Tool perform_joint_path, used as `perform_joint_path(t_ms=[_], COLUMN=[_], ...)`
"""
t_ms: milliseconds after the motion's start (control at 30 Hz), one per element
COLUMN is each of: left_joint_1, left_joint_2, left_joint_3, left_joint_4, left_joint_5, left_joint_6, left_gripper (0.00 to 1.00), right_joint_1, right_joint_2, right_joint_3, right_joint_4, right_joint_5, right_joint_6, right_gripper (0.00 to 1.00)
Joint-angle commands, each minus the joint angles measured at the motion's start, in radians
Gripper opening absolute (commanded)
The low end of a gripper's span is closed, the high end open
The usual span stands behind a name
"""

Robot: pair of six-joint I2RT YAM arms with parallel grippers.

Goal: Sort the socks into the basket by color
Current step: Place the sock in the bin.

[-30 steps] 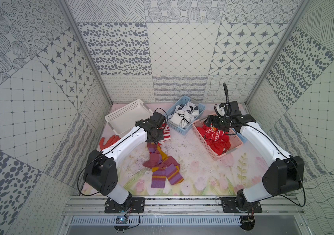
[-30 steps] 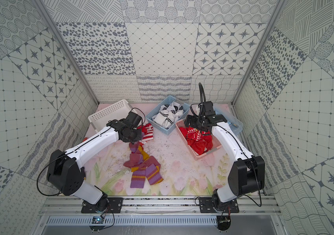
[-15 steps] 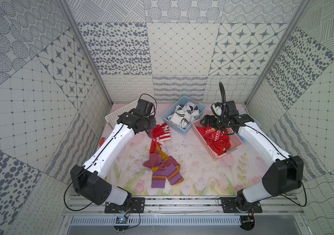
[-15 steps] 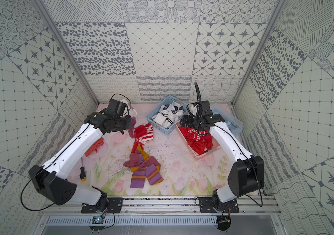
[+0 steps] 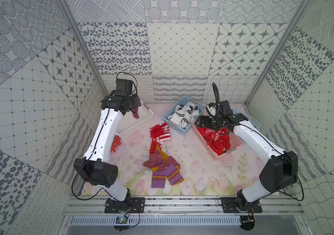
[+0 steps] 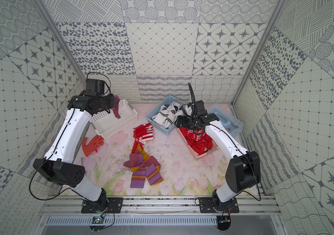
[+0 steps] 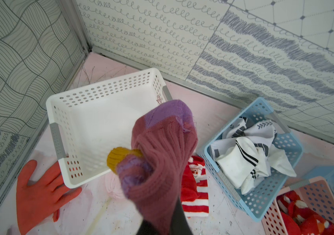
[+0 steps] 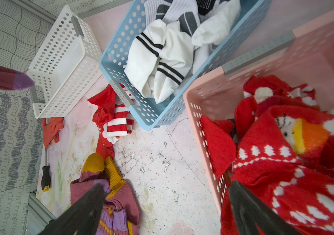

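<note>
Legible text, labels, brands, numbers, signs: none in any view.
One small white mark (image 5: pixel 110 99) on the black upper link of the left arm (image 5: pixel 105 130), seen in both top views: too small to read.

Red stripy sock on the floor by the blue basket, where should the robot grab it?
Pinch the red stripy sock at its striped cuff, coming straight down from above. The cuff looks fairly flat, while the red leg lies bunched up. The blue basket sits right beside it, so stay on the open side.
</note>
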Motion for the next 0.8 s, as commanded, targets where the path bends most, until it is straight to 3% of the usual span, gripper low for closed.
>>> perform_joint_path(t_ms=[0,200,367,767], left_joint_1=[0.081,0.138,0.156,0.16], left_joint_2=[0.105,0.254,0.347,0.487], left_joint_3=[0.115,0.172,0.132,-0.009], left_joint_4=[-0.002,-0.008,0.013,0.088], left_joint_5=[0.025,0.019,0.004,0.101], left_joint_6=[0.11,0.146,0.156,0.089], left_gripper=[0.0,0.0,0.0,0.0], right_joint_1=[0.009,0.014,0.015,0.018], right_joint_2=[0.031,0.075,0.122,0.183], right_joint_3=[0.038,0.065,0.099,0.163], right_joint_4=[0.039,0.045,0.042,0.012], right_joint_5=[-0.013,-0.018,-0.025,-0.032], right_joint_6=[0.006,0.011,0.014,-0.005], right_gripper=[0.98,0.98,0.98,0.98])
